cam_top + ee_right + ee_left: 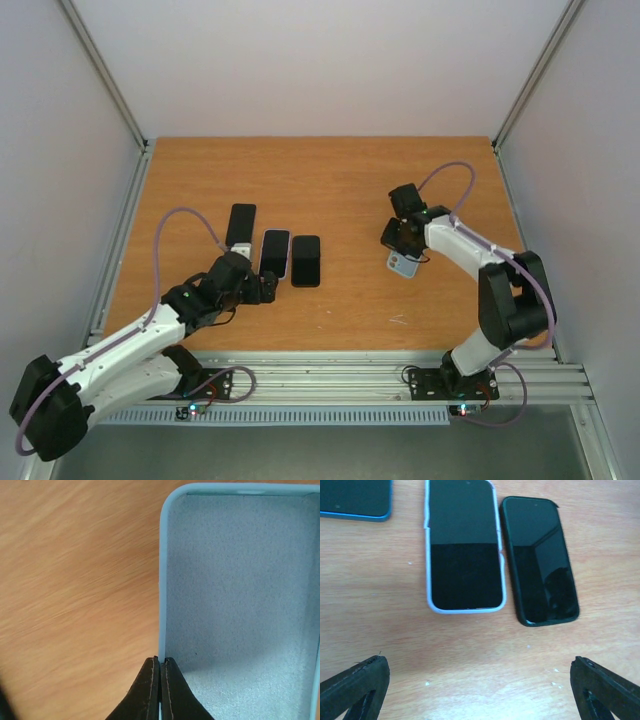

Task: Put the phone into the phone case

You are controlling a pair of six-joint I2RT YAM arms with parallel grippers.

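Shut on just a thin wall of the case point(240, 580), the right hand point(160, 659) may let it twist; the left hand point(479, 662) gapes empty.

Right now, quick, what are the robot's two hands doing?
Left gripper: open, holding nothing.
Right gripper: shut on the blue phone case edge.
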